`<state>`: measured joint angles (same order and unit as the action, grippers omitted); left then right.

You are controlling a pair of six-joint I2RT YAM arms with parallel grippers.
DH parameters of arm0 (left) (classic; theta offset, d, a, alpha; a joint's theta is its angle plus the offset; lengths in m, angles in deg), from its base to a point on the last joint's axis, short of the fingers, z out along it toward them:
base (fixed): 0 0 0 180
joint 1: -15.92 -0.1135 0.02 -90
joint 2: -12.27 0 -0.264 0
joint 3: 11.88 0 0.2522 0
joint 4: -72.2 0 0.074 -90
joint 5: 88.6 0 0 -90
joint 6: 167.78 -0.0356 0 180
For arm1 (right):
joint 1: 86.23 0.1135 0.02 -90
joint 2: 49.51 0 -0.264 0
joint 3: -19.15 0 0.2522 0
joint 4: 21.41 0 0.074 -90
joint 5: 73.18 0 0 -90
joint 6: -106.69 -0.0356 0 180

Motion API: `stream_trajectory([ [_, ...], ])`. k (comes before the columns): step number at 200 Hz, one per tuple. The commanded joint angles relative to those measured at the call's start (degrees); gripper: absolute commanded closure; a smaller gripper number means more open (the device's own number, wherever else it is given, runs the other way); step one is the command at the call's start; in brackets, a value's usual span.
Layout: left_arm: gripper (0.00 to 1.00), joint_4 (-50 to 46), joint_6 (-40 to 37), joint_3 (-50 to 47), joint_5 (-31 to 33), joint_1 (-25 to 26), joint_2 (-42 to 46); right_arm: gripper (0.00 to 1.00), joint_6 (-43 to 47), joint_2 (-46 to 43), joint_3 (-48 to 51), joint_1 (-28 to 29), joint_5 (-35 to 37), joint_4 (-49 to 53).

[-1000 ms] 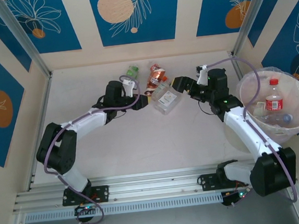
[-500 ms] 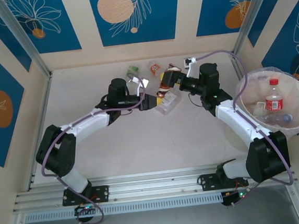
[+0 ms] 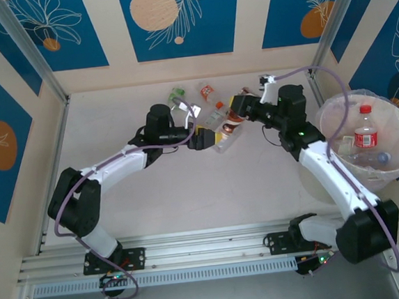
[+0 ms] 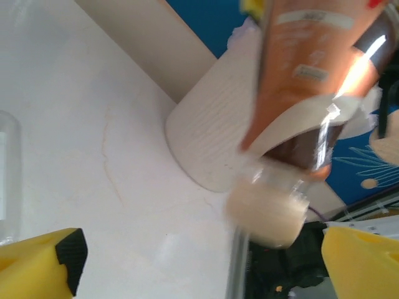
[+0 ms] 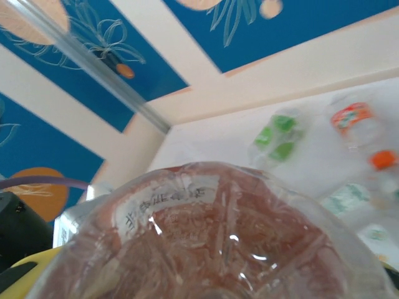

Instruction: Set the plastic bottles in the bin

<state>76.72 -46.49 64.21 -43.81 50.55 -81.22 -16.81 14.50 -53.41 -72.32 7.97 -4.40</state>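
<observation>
Fingers on my right arm (image 3: pixel 241 109) grip an orange-labelled bottle (image 4: pixel 305 68) left of the bin (image 3: pixel 398 132); left fingers (image 4: pixel 37 261) open

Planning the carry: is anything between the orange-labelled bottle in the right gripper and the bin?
Nothing visible does. Between the orange-labelled bottle in the right gripper and the bin lies bare table, crossed by that arm.

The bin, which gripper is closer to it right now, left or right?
Right. The right gripper, jaws closed on the orange-labelled bottle, is left of the bin. The left gripper, jaws open, sits farther left, beyond that bottle.
</observation>
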Motion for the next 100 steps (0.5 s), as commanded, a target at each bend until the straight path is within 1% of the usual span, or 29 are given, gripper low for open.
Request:
stream_trajectory([
  [1,0.0,2.81,-2.21,-3.43,8.68,0.01,4.58,0.53,11.15,-8.03,-7.13,-2.01,10.37,15.69],
  [15,0.0,2.46,-3.48,-5.72,15.67,-0.02,6.08,0.52,15.02,-11.68,-11.64,-3.94,16.4,24.74],
  [28,0.0,2.82,-4.27,-7.56,20.7,-0.03,6.95,0.52,17.96,-14.53,-15.15,-6.07,21.36,31.46],
  [44,0.0,3.44,-4.66,-9.17,24.63,-0.02,7.45,0.52,20.31,-17.05,-18.59,-9.54,26.74,37.32],
  [61,0.0,3.86,-4.94,-9.95,26.47,-0.12,7.3,0.52,21.01,-17.48,-22.0,-13.7,34.33,41.92],
  [72,0.0,3.87,-5.22,-9.9,26.67,-0.09,6.97,0.52,22.13,-17.05,-22.86,-16.82,40.1,41.89],
  [82,0.0,3.79,-5.44,-9.7,26.66,-0.11,6.6,0.52,24.25,-16.69,-21.9,-20.43,43.89,38.63],
  [91,0.0,3.68,-5.67,-9.51,26.61,-0.1,6.25,0.52,25.2,-16.11,-21.09,-23.87,44.96,35.57],
  [100,0.0,3.45,-5.95,-9.34,26.42,-0.16,6.03,0.52,24.92,-14.96,-21.11,-27.58,43.91,33.9],
])
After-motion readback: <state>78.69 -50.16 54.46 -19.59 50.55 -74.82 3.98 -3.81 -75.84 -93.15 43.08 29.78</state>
